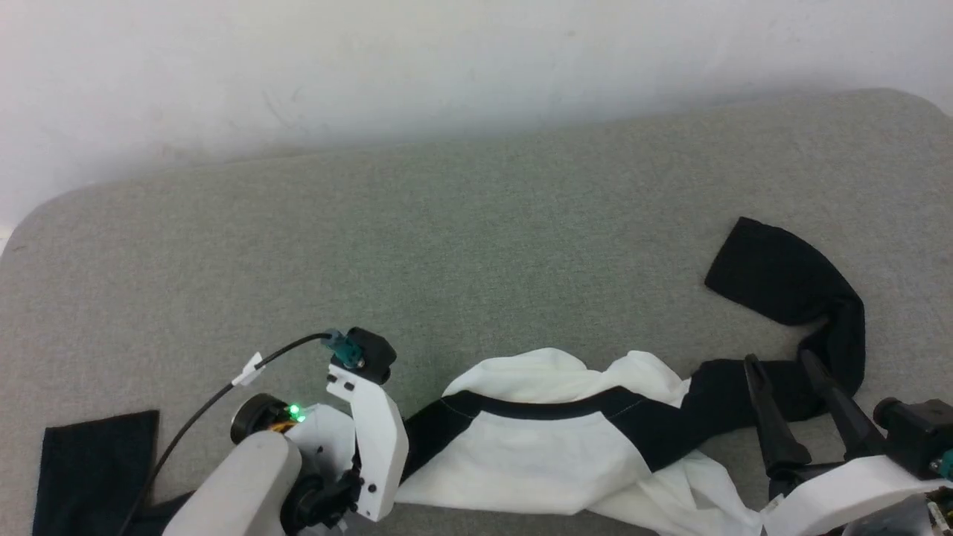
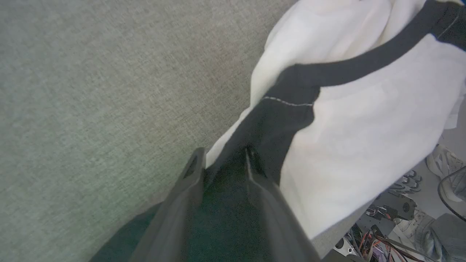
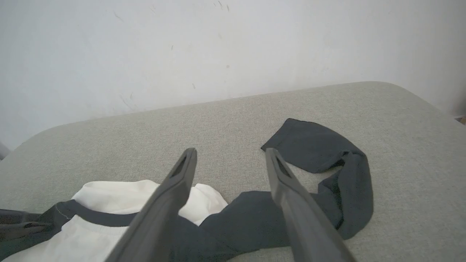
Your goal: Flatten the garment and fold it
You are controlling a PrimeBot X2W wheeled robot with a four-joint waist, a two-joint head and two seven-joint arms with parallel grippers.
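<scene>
Writing: a small white tag (image 1: pixel 249 370) is clipped on the black cable (image 1: pixel 201 406) by the left wrist, too small to read.

The garment (image 1: pixel 521 454) lies crumpled at the near edge of a grey woven cushion (image 1: pixel 476 223), centre to right. Its body is soft white fabric w/ loose folds. A black collar trim (image 1: pixel 536 408) curves across it, w/ a pale stitch line at the shoulder seam. One black sleeve (image 1: pixel 789 283) runs out to the far right, twisted and doubled back into a loop. The other black sleeve (image 1: pixel 97 469) lies flat at near left w/ a square cuff edge. Behind the cushion is a white wall (image 1: pixel 447 67), lightly scuffed.

The left forearm comes in from the near edge, pale and rounded. Its white wrist housing (image 1: pixel 376 439) sits right beside the garment's left shoulder, w/ a green LED (image 1: pixel 294 410) lit. The left gripper (image 2: pixel 224 158) has its jaws narrowed w/ black shoulder fabric bunched btwn them, and the cloth runs from there to the collar.

The right gripper (image 1: pixel 779 357) is at near right. Its long, dark, tapered fingers w/ slotted tips are spread wide and hold nothing. They point toward the far side over the black sleeve where it meets the body. Whether the tips touch the cloth can't be told.
</scene>
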